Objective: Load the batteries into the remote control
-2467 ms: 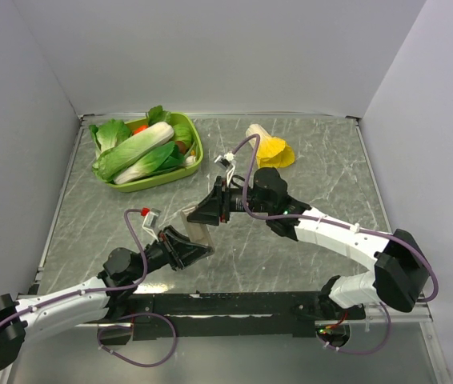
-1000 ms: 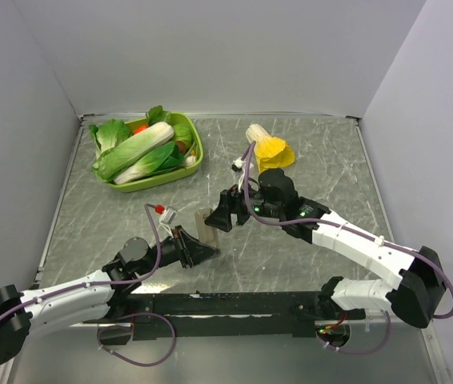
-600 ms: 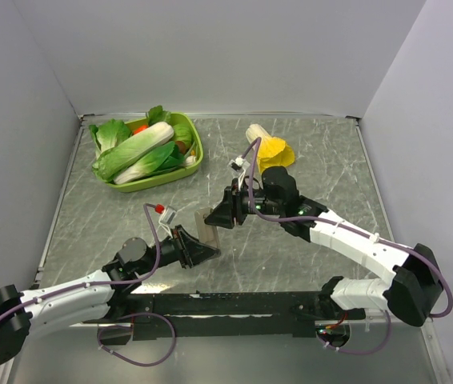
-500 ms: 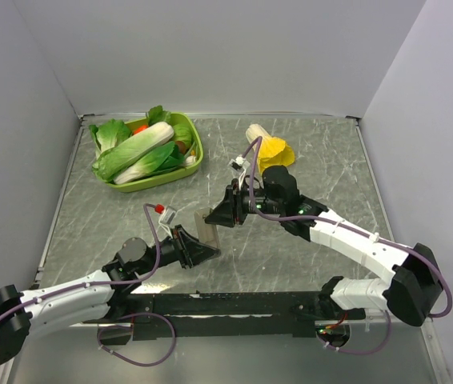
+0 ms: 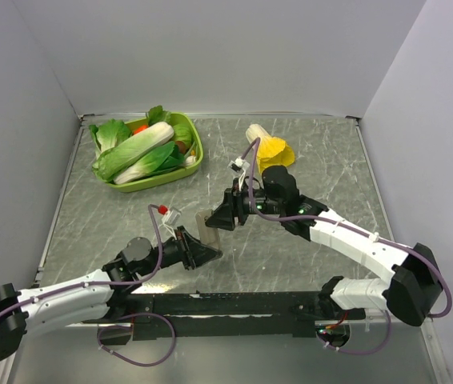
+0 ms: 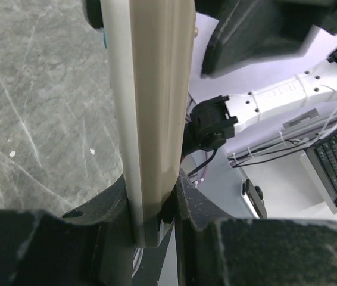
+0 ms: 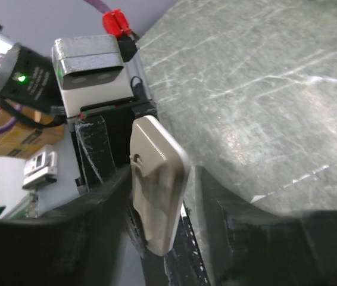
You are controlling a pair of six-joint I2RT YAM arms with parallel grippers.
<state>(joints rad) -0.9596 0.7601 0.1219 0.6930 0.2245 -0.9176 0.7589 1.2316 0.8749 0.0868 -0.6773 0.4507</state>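
Wore white shells (image 5: 346, 238) between black joints (image 5: 413, 284). Trailed purple cables (image 5: 154, 232), tipped with a red connector (image 5: 162, 210) at the left wrist. Ended in a black left gripper (image 5: 209, 253) and a black right gripper (image 5: 215, 221).

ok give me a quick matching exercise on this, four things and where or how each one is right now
Things:
1 remote control
2 left gripper
3 yellow toy cabbage
4 green tray

Places or states:
a back left of the table, filled with toy greens
b shut on one end of a slim bar
c lying at the back of the table, right of the other vegetables
d gripped by one end, near the middle of the table

Pairs: 1-d, 2-b, 3-c, 4-a
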